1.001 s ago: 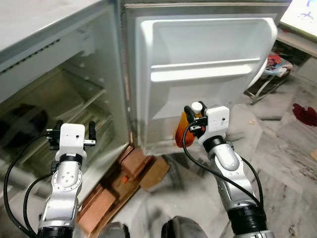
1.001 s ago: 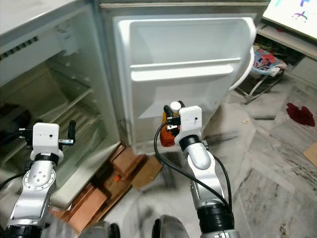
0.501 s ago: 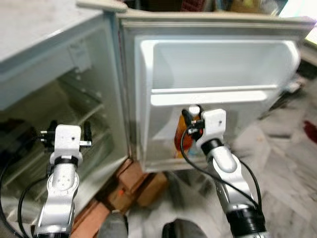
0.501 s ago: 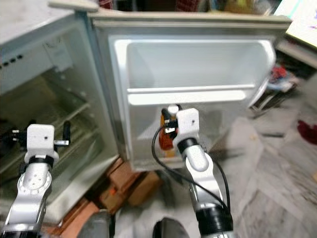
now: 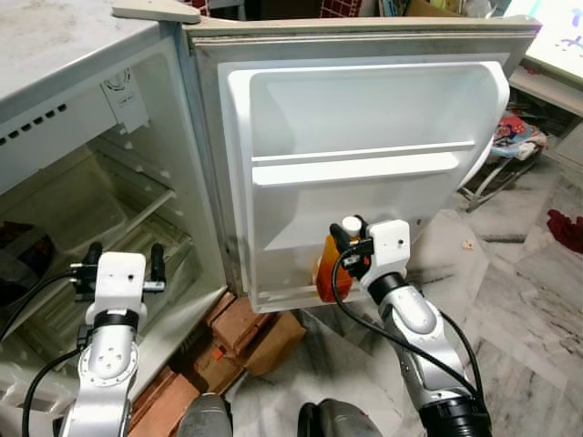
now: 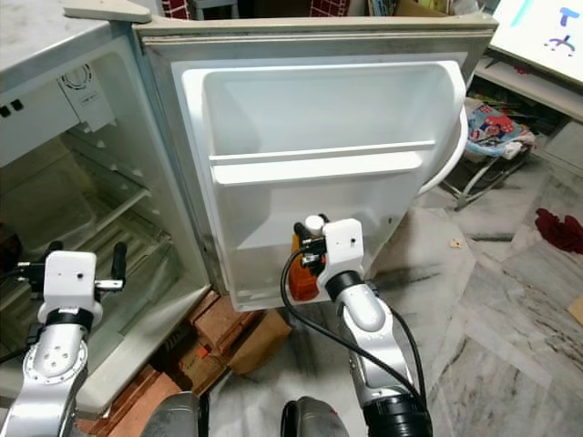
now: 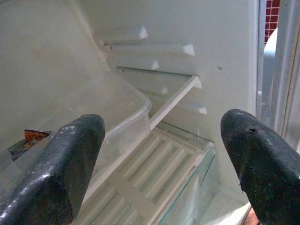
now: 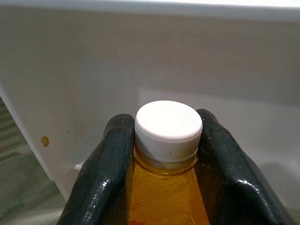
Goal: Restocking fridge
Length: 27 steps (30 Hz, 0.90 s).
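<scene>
Against the open fridge door [image 5: 364,118], right pincer [image 5: 351,248] clamped on orange bottle [image 5: 326,273], left pincer [image 5: 121,262] spread empty, marble floor [image 5: 519,300].

I stand in a lived-in home, at a kitchen corner. A fridge [image 5: 82,137] fills my view from nine to twelve o'clock, its door [image 5: 364,173] swung wide, white racks moulded inside, and clear shelves [image 7: 154,140] and a drawer in the cabinet. Under its front edge, at about seven o'clock, red bricks [image 5: 241,332] prop it up, which is a household fix and no shop fitting. The floor [image 5: 519,300] is veined grey marble tile, as in a house. At two o'clock a folding metal rack [image 6: 483,150] holds coloured clutter, and a red cloth [image 6: 556,228] lies crumpled on the tiles at three o'clock.
</scene>
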Available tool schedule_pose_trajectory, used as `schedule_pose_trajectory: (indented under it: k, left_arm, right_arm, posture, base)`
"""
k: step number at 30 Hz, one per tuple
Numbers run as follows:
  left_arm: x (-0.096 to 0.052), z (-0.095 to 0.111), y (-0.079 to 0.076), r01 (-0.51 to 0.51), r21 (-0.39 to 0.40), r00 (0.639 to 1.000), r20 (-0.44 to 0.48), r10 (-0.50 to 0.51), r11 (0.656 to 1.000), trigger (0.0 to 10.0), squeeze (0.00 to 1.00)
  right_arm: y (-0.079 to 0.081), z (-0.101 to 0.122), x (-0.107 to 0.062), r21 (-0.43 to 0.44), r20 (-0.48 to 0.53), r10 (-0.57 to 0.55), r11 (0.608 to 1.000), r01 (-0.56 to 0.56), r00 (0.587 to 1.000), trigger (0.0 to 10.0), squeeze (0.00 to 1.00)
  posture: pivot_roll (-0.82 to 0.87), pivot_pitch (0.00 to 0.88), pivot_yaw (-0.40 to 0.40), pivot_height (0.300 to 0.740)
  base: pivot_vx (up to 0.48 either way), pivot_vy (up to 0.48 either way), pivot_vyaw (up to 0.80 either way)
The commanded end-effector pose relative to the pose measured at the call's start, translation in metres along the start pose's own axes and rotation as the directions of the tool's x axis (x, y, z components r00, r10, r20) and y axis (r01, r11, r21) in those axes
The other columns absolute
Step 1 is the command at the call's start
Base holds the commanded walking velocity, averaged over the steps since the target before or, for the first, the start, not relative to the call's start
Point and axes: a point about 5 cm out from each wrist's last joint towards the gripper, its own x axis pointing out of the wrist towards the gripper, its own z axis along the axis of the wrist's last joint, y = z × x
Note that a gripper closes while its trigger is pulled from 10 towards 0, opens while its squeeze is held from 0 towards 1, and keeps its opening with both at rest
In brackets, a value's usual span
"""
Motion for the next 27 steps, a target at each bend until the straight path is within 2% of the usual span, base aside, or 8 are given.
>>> schedule_pose_trajectory:
  k: [1, 6, 17, 27]
  left_arm:
    - [-0.0009, 0.0006, 0.0018, 0.011, 0.003, 1.000, -0.005, -0.011, 1.000, 10.0, 0.00]
    - [-0.0011, -0.0008, 0.0000, 0.019, 0.005, 1.000, -0.010, -0.019, 1.000, 10.0, 0.00]
    - [0.0011, 0.0027, -0.0020, 0.025, -0.014, 1.000, 0.003, -0.025, 1.000, 10.0, 0.00]
    - [0.0046, 0.0059, -0.0028, 0.021, -0.018, 1.000, 0.015, -0.021, 1.000, 10.0, 0.00]
  right_arm:
    - [0.0028, 0.0061, 0.0012, 0.000, 0.017, 0.029, 1.000, -0.029, 0.999, 10.0, 0.00]
    - [0.0043, 0.0041, -0.0001, 0.000, -0.001, 0.050, 0.999, -0.050, 0.999, 10.0, 0.00]
    - [0.0053, 0.0039, -0.0013, 0.002, -0.004, 0.064, 0.998, -0.064, 0.998, 10.0, 0.00]
    - [0.0063, 0.0033, -0.0008, 0.002, -0.005, 0.070, 0.998, -0.070, 0.998, 10.0, 0.00]
  posture:
    - [0.08, 0.141, -0.064, 0.740]
    - [0.08, 0.143, -0.065, 0.740]
    - [0.08, 0.149, -0.070, 0.681]
    - [0.08, 0.148, -0.069, 0.681]
  base:
    - [0.000, 0.000, 0.00]
    - [0.000, 0.000, 0.00]
    - [0.000, 0.000, 0.00]
    - [0.000, 0.000, 0.00]
